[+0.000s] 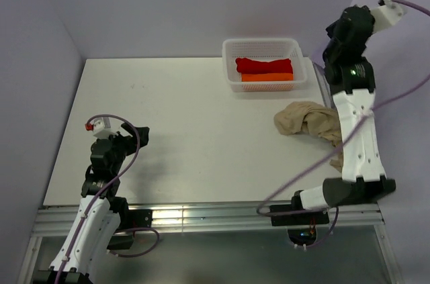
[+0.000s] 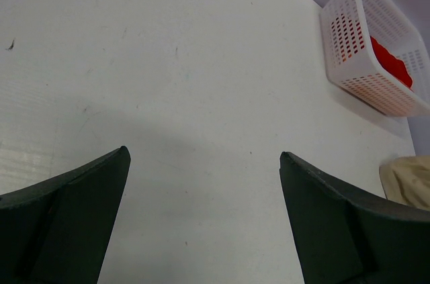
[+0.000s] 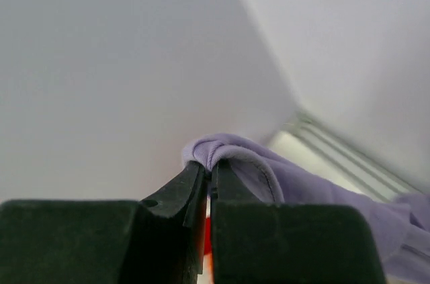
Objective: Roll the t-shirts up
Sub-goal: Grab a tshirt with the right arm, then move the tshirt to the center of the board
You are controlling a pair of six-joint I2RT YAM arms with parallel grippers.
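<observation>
White table (image 1: 168, 129) bears a mesh basket (image 1: 267, 85) and crumpled beige t-shirt (image 1: 306, 121).

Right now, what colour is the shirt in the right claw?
Light purple t-shirt, pinched in the shut right claw; clearest in the right wrist view.

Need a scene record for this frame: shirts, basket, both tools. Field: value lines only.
basket: white mesh, far right of table, holds two shirts
red shirt: rolled, in basket, far side
orange shirt: rolled, in basket, near side, against the red one
beige shirt: crumpled, unrolled, on table's right side
lavender shirt: a fold pinched in right tool, held up near the wall
left tool: open, empty, over bare table
right tool: shut on lavender shirt
</observation>
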